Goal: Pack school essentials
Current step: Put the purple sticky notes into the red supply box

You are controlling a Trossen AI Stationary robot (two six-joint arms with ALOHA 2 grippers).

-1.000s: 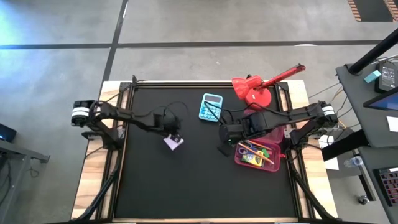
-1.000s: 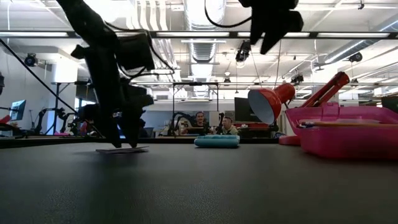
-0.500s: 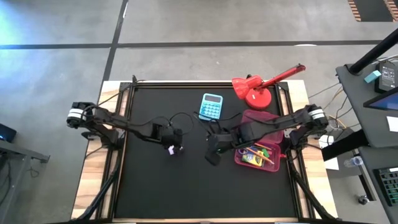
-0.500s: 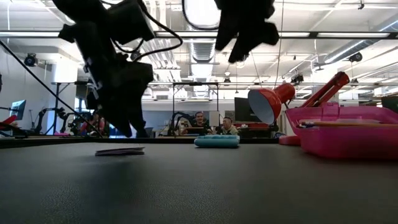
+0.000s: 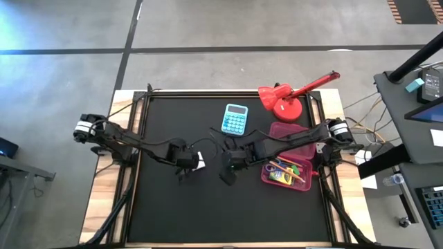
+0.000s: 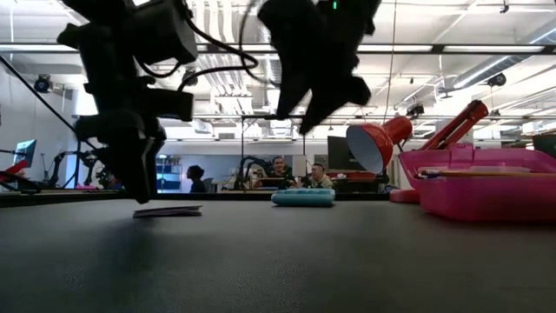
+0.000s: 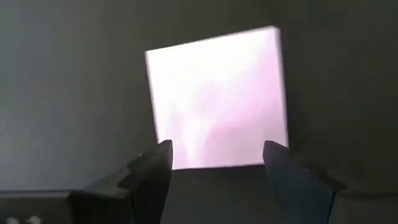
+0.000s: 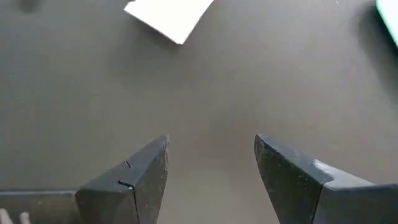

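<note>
A small white square point(image 5: 199, 164) lies flat on the black table and shows as a thin sheet in the low view point(image 6: 167, 209). My left gripper point(image 5: 183, 169) hangs just to its left, open; in the left wrist view point(image 7: 217, 160) its fingers stand over the square's point(image 7: 217, 99) near edge without touching it. My right gripper point(image 5: 226, 176) is open and hovers above bare table to the square's right point(image 8: 211, 152), with the square point(image 8: 168, 15) farther off. The pink box point(image 5: 304, 181) holds orange pencils, a pen and a yellow-green crayon box point(image 5: 280, 176).
A light blue calculator point(image 5: 235, 119) lies toward the far edge. A red desk lamp point(image 5: 284, 102) stands at the far right corner, behind the pink box point(image 6: 486, 196). Bare black table stretches along the near side. People sit in the room beyond the table.
My left gripper has risen off the white square and drifted toward the near edge and slightly left; the square stays flat where it was. My right gripper has swung from beside the pink box toward the table's left, open above bare table.
</note>
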